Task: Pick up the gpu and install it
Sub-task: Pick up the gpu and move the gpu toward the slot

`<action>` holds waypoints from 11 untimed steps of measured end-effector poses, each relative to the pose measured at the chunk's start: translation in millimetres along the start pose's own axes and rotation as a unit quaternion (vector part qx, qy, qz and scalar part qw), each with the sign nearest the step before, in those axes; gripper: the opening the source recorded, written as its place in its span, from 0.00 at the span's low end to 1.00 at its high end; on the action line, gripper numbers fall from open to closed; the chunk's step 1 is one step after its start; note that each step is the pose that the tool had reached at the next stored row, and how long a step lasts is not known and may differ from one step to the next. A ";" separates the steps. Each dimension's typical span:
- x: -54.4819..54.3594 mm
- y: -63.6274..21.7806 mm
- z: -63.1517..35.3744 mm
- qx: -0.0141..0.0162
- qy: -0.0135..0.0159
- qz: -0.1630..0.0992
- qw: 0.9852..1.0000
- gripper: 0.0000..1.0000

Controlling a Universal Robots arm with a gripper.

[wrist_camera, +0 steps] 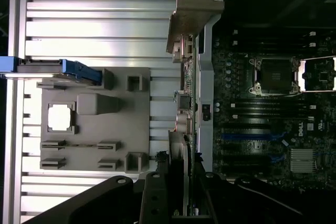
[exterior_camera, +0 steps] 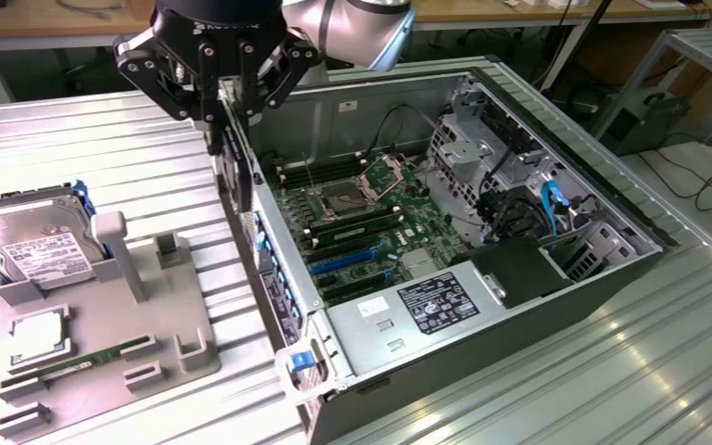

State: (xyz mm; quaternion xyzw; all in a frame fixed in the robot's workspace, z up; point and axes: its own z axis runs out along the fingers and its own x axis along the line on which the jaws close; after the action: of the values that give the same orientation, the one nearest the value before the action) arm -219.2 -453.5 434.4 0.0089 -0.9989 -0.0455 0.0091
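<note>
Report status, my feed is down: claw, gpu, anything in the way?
Claw shut on gpu. Card on edge, not in a slot. Case wall right alongside.

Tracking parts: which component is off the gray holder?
The gpu, gripped edge-on in the claw by the case; the hard drive, processor and RAM stick sit in the holder.

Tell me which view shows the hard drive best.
The exterior view: the hard drive stands tilted in the grey holder, its white label facing the camera. In the wrist view the hard drive appears edge-on, a thin blue-edged strip.
</note>
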 end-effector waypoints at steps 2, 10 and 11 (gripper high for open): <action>-2.3 -0.1 0.0 0.000 0.000 0.000 1.000 0.27; -9.5 -0.2 -0.1 0.000 0.000 0.000 1.000 0.27; -10.3 -0.2 -0.1 0.000 0.000 0.000 1.000 0.27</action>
State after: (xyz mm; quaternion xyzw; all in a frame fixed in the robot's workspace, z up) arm -208.9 -453.5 434.4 0.0089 -0.9989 -0.0456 0.0091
